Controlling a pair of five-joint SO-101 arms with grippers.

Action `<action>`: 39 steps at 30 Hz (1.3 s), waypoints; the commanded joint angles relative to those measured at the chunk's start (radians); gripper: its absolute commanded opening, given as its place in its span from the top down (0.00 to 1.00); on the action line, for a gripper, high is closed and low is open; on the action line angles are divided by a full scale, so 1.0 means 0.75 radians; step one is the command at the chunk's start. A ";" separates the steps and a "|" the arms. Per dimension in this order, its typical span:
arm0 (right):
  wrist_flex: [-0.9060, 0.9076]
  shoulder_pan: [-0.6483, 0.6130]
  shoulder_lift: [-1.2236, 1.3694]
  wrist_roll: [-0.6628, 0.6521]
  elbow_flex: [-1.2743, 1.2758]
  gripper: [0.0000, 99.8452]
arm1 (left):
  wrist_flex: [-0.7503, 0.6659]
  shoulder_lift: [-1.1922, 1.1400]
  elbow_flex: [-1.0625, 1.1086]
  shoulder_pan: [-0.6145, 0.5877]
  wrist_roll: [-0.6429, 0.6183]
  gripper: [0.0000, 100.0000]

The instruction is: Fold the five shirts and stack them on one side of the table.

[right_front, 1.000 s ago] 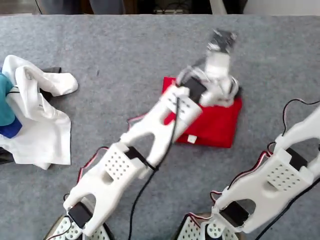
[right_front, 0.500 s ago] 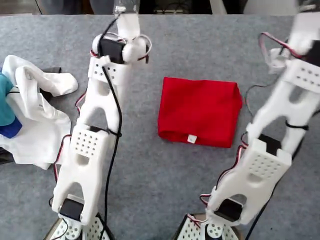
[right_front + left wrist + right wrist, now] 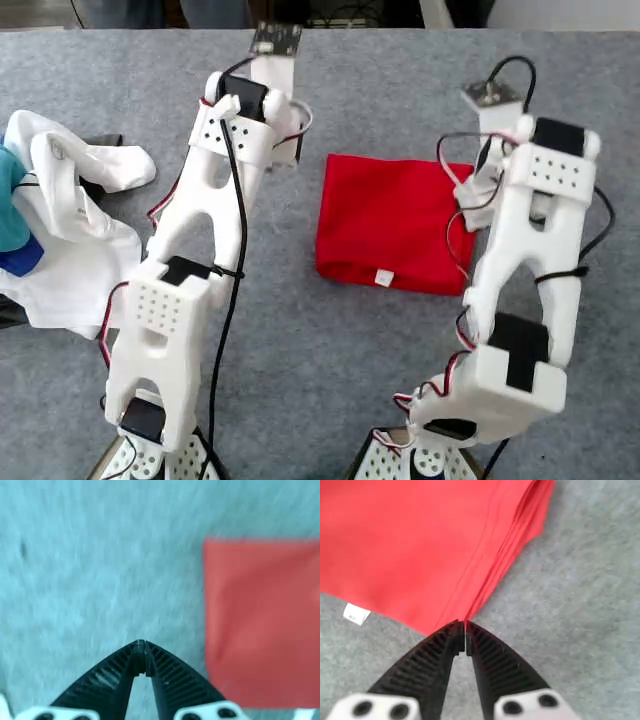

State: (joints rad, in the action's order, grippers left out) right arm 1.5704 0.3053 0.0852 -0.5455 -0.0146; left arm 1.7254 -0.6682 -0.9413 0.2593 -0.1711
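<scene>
High view, looking down on a grey felt table (image 3: 330,330). At frame centre, a red shirt (image 3: 395,225), folded into a flat near-square, with a small white label (image 3: 382,277) at its lower edge. At the far left of the frame, a loose heap of shirts (image 3: 75,255), unfolded: mostly white cloth, with teal and blue at the frame's edge and a bit of dark cloth underneath, well apart from the red shirt. Up the left-centre of the frame, the left arm (image 3: 190,250), white, its wrist in the upper part of the frame, just left of the red shirt's upper left corner and over bare table. Up the right side of the frame, the right arm (image 3: 530,230), its wrist over the red shirt's right edge. Left wrist view: left gripper (image 3: 141,647) at lower centre, black ribbed fingers (image 3: 170,680) pressed together tip to tip with nothing between them, above grey table; red shirt across the right half of that frame, apart from the tips. Right wrist view: right gripper (image 3: 465,626) at lower centre, fingers likewise pressed together, tips at the layered edge of the red shirt near a corner; no cloth visibly pinched, contact with the cloth impossible to tell. Stacked fold layers along that edge, running to the upper right; white label at the left edge of that frame; grey table across the right and bottom.
</scene>
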 commanded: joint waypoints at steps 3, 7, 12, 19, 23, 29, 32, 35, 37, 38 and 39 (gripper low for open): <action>-0.268 0.010 -0.071 -0.008 0.302 0.99 | -0.254 0.108 0.431 -0.028 0.010 0.97; -0.524 0.072 -0.071 -0.012 0.521 0.99 | -0.423 0.113 0.621 -0.015 -0.029 0.97; -0.685 0.151 -0.071 -0.012 0.635 0.99 | -0.644 0.110 0.785 -0.050 -0.102 0.97; -0.511 0.141 -0.181 -0.010 0.523 0.99 | -0.779 0.115 0.897 -0.062 -0.090 0.97; -0.417 0.149 -0.292 -0.010 0.449 0.99 | -0.837 0.117 0.852 -0.060 -0.020 0.97; -0.284 0.151 -0.455 -0.010 0.384 0.99 | -0.646 0.137 0.500 -0.046 0.047 0.97; -0.278 0.151 -0.504 -0.006 0.386 0.99 | -0.651 0.135 0.377 -0.005 0.059 0.97; -0.286 0.141 -0.517 -0.002 0.386 0.99 | -0.704 0.094 0.320 0.081 0.061 0.97; -0.303 0.104 -0.494 0.000 0.414 0.99 | -0.786 0.039 0.310 0.126 0.061 0.97; -0.321 0.088 -0.480 0.000 0.447 0.99 | -0.835 0.004 0.310 0.142 0.061 0.97; -0.342 0.078 -0.463 0.000 0.490 0.99 | -0.880 -0.035 0.306 0.159 0.059 0.97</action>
State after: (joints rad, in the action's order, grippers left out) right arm 1.3449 0.3928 -0.2631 -0.5455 0.3261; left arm 1.1454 -0.6697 -0.6605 0.3406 -0.1343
